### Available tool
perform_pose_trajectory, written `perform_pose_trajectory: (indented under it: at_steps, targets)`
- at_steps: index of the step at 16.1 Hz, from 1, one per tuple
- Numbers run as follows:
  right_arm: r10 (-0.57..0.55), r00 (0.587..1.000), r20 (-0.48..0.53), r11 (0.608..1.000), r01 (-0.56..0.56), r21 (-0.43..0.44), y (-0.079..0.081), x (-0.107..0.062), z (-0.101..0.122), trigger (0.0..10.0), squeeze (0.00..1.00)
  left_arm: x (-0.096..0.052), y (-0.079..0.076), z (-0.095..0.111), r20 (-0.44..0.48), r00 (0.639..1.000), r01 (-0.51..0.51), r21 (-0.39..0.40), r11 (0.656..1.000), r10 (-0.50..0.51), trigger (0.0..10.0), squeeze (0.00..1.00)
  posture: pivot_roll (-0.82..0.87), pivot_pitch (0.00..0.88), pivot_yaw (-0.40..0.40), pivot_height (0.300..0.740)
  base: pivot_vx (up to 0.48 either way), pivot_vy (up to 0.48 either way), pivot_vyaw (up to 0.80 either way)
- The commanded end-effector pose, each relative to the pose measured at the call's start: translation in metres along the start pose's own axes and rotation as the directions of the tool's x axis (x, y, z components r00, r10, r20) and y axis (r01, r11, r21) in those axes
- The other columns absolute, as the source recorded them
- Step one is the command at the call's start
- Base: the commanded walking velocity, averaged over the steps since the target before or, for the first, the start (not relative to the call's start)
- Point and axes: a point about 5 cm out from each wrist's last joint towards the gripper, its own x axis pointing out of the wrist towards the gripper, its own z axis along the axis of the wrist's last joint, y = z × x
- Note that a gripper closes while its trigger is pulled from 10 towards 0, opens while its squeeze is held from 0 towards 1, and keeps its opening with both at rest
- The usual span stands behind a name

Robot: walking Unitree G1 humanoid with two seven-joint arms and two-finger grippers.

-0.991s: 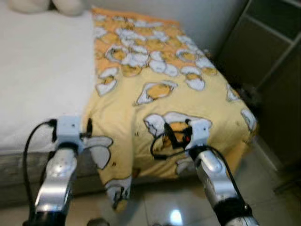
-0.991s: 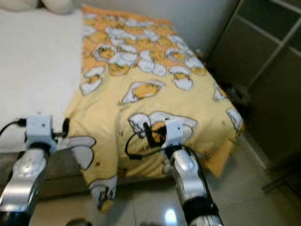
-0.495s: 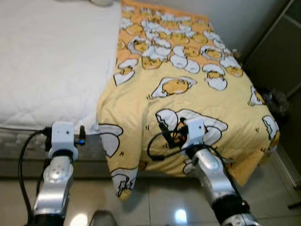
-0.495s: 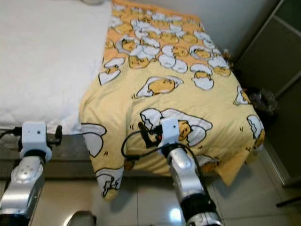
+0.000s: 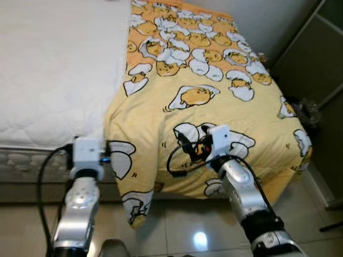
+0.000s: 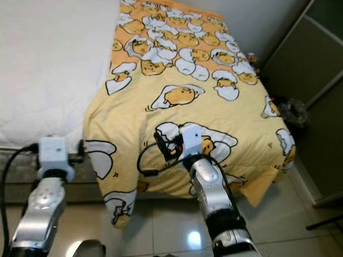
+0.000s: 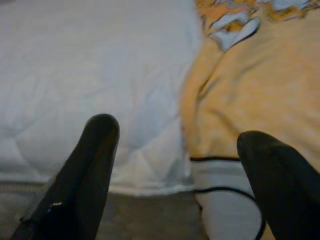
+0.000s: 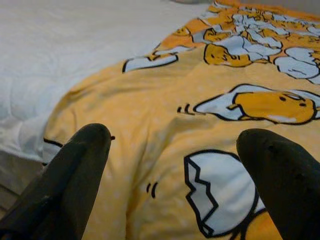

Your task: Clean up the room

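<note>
A yellow blanket (image 5: 209,80) printed with egg cartoons covers the right half of the bed, and one corner (image 5: 134,206) hangs toward the floor. The white quilted mattress (image 5: 53,64) lies bare on the left. My left gripper (image 7: 177,132) is open at the bed's front edge, where the blanket's border (image 7: 225,165) meets the mattress (image 7: 100,75). My right gripper (image 8: 177,135) is open, low over the blanket's front part (image 8: 210,120), holding nothing. My left arm (image 5: 80,198) and right arm (image 5: 241,187) reach up from below.
A dark wardrobe (image 5: 316,59) stands to the right of the bed, with a dark object (image 5: 306,110) on the floor at its foot. Glossy tiles (image 5: 182,230) run along the bed's front. A grey mattress side (image 5: 32,166) shows under the white cover.
The whole view has shifted with the head. My left gripper has moved right, closer to the blanket's hanging corner. The right gripper stays over the blanket's front.
</note>
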Motion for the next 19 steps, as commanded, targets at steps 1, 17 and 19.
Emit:
perform_pose_trajectory:
  at_steps: [1,17,19]
  targets:
    - [-0.059,0.998,-0.003,0.998,0.059,0.016,-0.009,-0.003,-0.003,10.0,0.00,-0.005,-0.002,0.002,0.004,0.998,0.055,0.056,0.997,-0.055,10.0,0.00,0.31,0.077,-0.167,0.740,0.000,0.000,0.00]
    - [0.063,0.998,0.011,0.997,-0.064,0.051,0.031,0.025,-0.003,10.0,0.00,-0.019,0.040,0.028,0.004,1.000,-0.007,0.142,0.990,0.006,10.0,0.00,0.45,0.072,-0.197,0.740,0.000,0.000,0.00]
    - [0.039,0.998,0.044,0.999,-0.039,0.014,0.025,0.025,0.004,10.0,0.00,0.002,0.037,0.026,0.013,1.000,-0.006,0.078,0.997,0.005,10.0,0.00,0.36,0.040,-0.142,0.740,0.000,0.000,0.00]
